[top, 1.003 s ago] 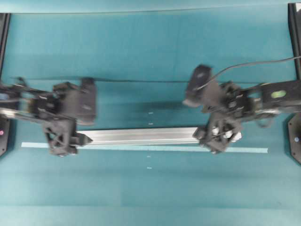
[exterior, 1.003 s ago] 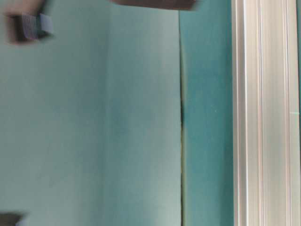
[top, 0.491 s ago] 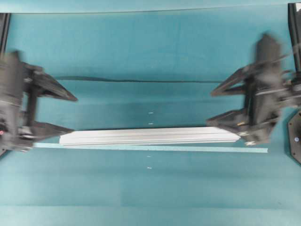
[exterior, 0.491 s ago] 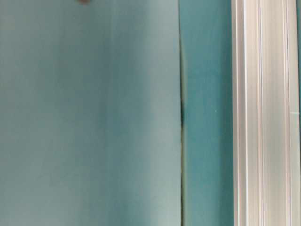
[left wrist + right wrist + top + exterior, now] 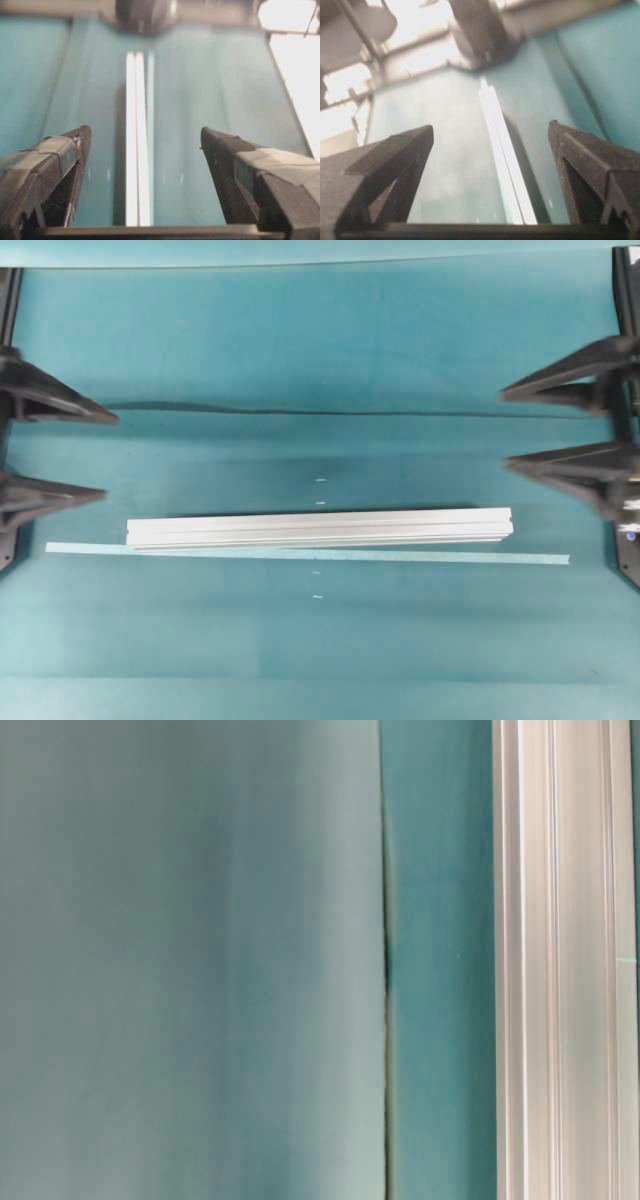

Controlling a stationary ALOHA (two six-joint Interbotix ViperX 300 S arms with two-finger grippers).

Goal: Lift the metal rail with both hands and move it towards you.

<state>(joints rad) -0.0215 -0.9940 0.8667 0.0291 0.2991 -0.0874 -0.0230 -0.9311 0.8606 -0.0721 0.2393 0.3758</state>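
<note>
Overhead view first: I see my left gripper (image 5: 105, 457) at the left edge with its two black fingers spread wide, holding nothing. My right gripper (image 5: 503, 428) sits at the right edge, fingers likewise wide apart and empty. Both are well apart from the metal rail (image 5: 320, 529), which lies flat and lengthwise across the middle of the teal table (image 5: 320, 340), between the two grippers and nearer my side than their tips. Just beside the rail's near edge, a thin pale tape strip (image 5: 540, 559) runs parallel to it and reaches farther out at both ends. A dark seam (image 5: 300, 411) crosses the surface behind the rail. A few small white marks (image 5: 320, 480) dot the middle of the table.

From the left wrist camera I look between the open fingers (image 5: 60, 165) straight down the rail's length. The table-level camera shows only blurred teal surface and the grooved rail close up. Bright, washed-out room background shows past the table in the right wrist view.
</note>
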